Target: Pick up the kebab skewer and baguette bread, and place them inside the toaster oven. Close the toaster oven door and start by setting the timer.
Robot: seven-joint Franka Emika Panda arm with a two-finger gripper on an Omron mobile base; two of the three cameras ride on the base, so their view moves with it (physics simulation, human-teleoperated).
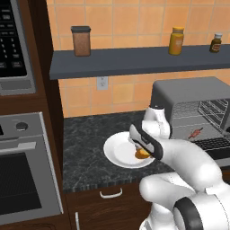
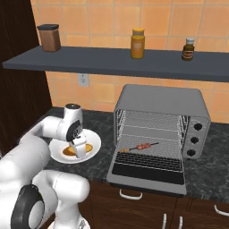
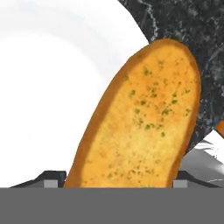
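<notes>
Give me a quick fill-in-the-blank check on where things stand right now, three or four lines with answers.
1. The kebab skewer lies on the wire rack inside the ____.
2. The toaster oven door is ____.
3. The baguette bread rests on the white ____.
4. The tool is down at the ____, one fingertip either side.

Answers: toaster oven; open; plate; baguette bread

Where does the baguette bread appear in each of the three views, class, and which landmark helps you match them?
Left base view: baguette bread low centre, on the white plate, partly behind the hand.
Right base view: lower left, on the plate, beside the gripper.
Hand view: large, centre right, fingers flanking its lower end.
Shared landmark: the white plate.
</notes>
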